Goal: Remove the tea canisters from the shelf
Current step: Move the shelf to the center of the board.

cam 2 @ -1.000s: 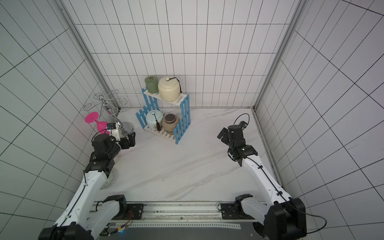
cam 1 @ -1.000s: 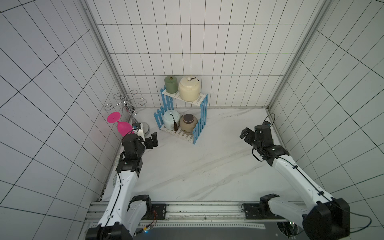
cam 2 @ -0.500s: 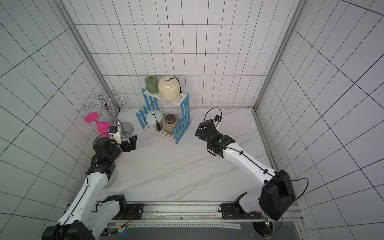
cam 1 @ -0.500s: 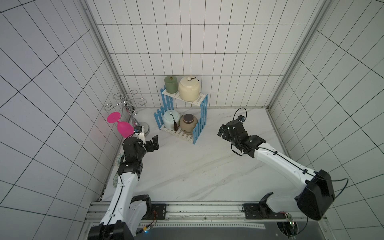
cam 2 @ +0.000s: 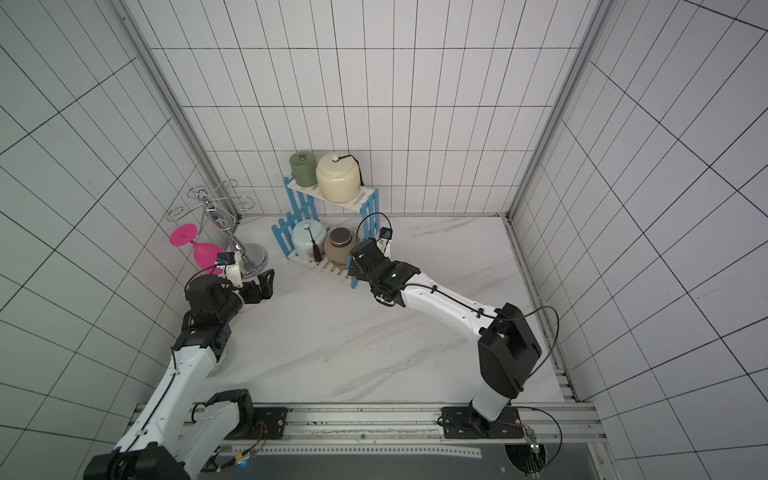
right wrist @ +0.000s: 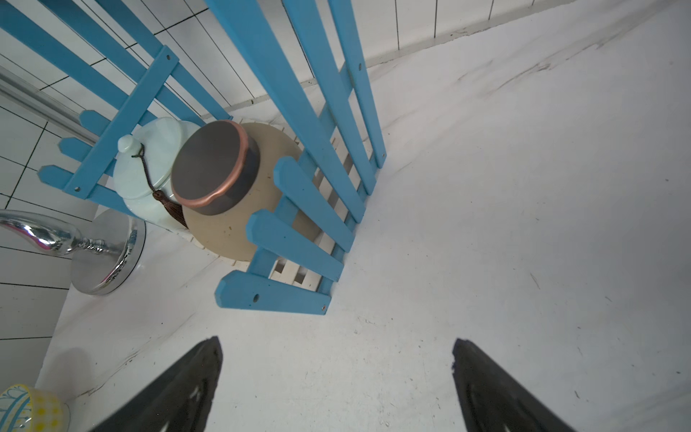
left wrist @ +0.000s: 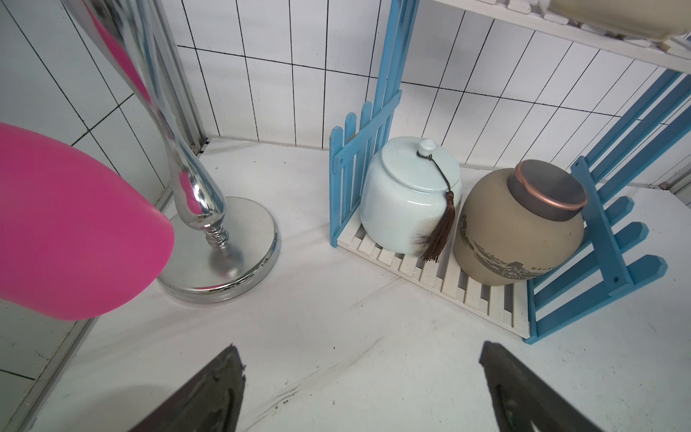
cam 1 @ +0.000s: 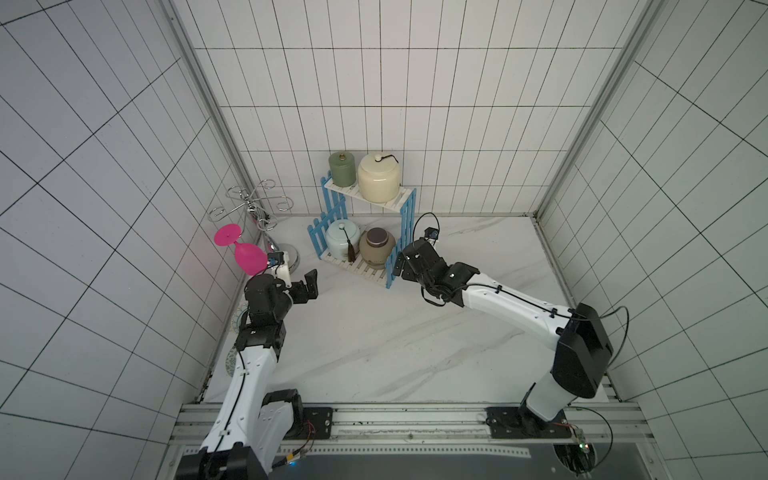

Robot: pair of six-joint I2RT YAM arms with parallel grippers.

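both pincers are released and hold nothing. the left pincer [left wrist: 359, 346] faces the open front of the shelf [cam 1: 406, 216], in line with the pale-blue canister [left wrist: 404, 202] and tan-brown canister [left wrist: 516, 228], which sit side by side on the lower board. the right pincer [right wrist: 336, 339] hovers just outside the blue picket side, whose slats likely bar a grasp from there. the sage-green canister [cam 1: 342, 168] and cream canister [cam 1: 379, 178] sit on the upper board. the chrome stand [left wrist: 209, 209] and pink glass [left wrist: 67, 224] crowd the left arm. the counter [cam 1: 374, 340] in front offers set-down room.
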